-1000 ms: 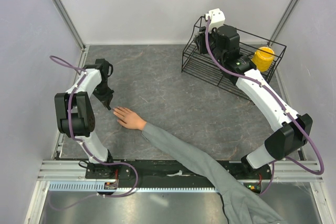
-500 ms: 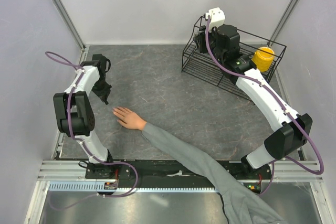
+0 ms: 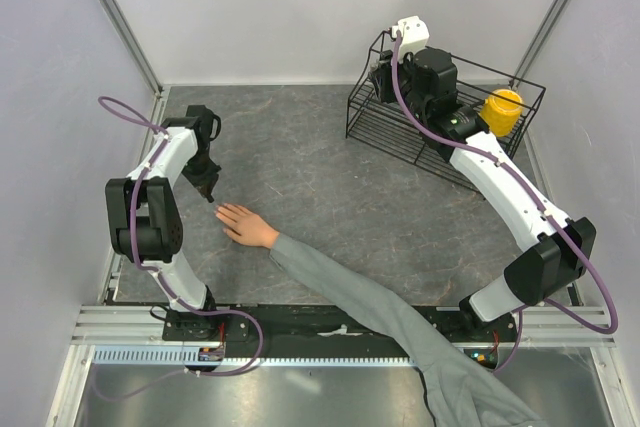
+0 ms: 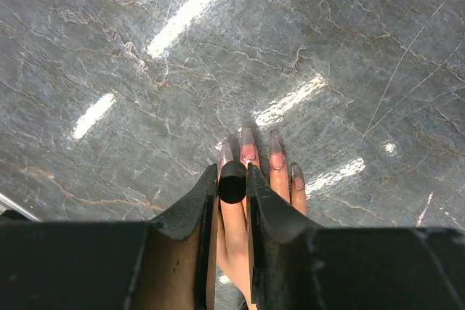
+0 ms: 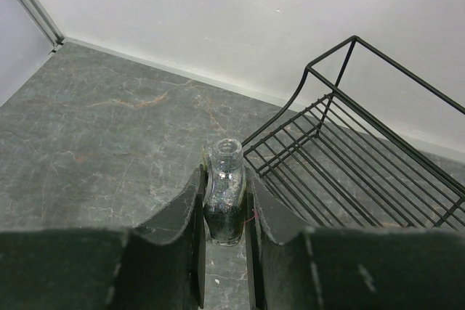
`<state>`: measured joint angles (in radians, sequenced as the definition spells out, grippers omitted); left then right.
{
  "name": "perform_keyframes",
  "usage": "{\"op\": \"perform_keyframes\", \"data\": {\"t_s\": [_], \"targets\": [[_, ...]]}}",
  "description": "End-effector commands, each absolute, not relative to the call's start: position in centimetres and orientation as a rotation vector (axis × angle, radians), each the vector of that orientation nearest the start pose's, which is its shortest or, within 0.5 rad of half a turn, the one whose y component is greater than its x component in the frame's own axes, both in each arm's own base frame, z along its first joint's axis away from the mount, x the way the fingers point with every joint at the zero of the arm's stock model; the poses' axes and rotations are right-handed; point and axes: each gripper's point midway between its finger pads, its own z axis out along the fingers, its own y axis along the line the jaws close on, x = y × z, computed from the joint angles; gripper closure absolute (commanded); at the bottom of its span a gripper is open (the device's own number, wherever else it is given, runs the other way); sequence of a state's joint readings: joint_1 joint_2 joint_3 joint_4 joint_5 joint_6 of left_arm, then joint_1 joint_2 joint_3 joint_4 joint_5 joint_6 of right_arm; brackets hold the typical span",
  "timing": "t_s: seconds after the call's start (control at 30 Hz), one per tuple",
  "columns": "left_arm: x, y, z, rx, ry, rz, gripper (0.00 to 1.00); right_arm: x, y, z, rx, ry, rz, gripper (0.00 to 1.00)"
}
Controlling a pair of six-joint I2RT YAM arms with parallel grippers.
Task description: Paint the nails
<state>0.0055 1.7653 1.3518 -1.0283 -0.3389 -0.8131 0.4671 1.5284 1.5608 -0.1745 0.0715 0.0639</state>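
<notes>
A bare hand (image 3: pixel 245 225) in a grey sleeve (image 3: pixel 380 307) lies flat on the table, fingers pointing to the far left. In the left wrist view its nails (image 4: pixel 248 152) show pinkish with a grey sheen. My left gripper (image 3: pixel 207 187) hovers just beyond the fingertips. It (image 4: pixel 232 173) is shut on a small black round cap (image 4: pixel 232 183), and whatever hangs under the cap is hidden. My right gripper (image 5: pixel 224 179) is shut on an open glass bottle (image 5: pixel 224 197) of dark glittery polish, held upright beside the wire basket.
A black wire basket (image 3: pixel 385 132) stands at the back right, with a yellow cup-like object (image 3: pixel 502 110) at its right end. The right arm (image 3: pixel 500 182) reaches over the basket. Cell walls close in the table on the left, back and right.
The left gripper has moved only a little and is still near the fingertips. The hand and the right arm have stayed still.
</notes>
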Motion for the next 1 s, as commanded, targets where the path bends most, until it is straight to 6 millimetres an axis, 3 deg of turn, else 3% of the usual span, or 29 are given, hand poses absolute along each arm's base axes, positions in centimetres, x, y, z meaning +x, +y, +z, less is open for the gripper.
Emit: {"op": "perform_keyframes", "data": {"t_s": [0.0, 0.97], "targets": [[31.6, 4.0, 8.0, -1.192, 2.605, 0.448, 0.98, 43.8, 20.8, 40.2, -0.268, 1.613, 0.348, 1.0], [31.7, 4.1, 6.6, -1.2, 2.628, 0.459, 0.98, 44.1, 21.1, 40.2, -0.277, 1.613, 0.344, 1.0]]}}
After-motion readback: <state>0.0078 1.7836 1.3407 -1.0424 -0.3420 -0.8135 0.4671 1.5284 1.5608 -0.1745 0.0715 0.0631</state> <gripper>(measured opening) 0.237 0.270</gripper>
